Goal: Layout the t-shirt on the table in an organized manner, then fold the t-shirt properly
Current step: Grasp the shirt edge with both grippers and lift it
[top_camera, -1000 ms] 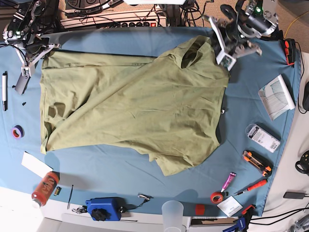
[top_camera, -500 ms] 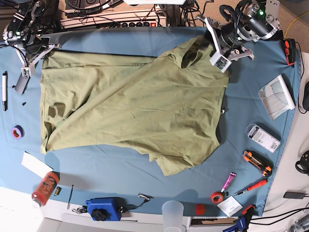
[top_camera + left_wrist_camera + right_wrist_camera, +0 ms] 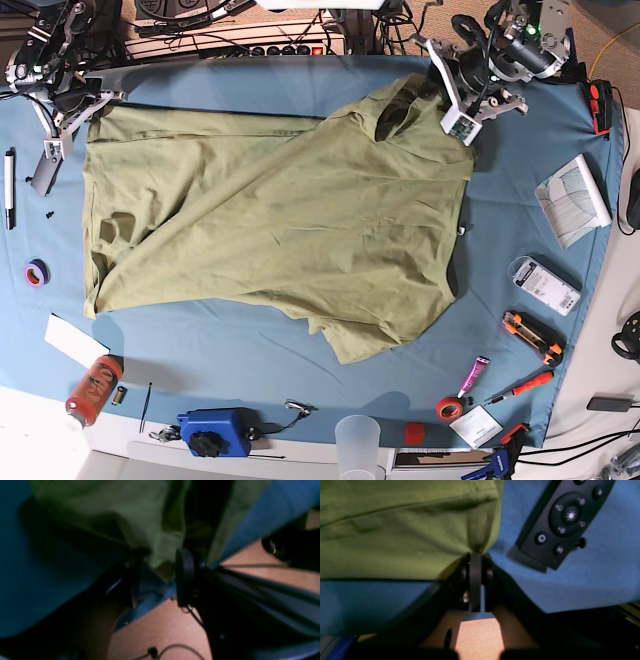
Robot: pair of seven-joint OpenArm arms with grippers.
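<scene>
The t-shirt point(image 3: 280, 220) lies spread but skewed on the table point(image 3: 250, 350), hem twd the base view's left, collar up at the far right, one sleeve poking out at the near edge. Cloth is rumpled, w/ diagonal creases.

Right gripper point(image 3: 475, 557) sits at the shirt's far-left corner – jaws pressed together, pinching the t-shirt's edge there. A black remote point(image 3: 563, 520) lies on the blue cloth just beside that corner.

Left gripper point(image 3: 157, 565) is at the collar end, jaws spread apart – a fold of the green fabric sits between them; wrist view is too blurry to tell if either pad touches it.
</scene>
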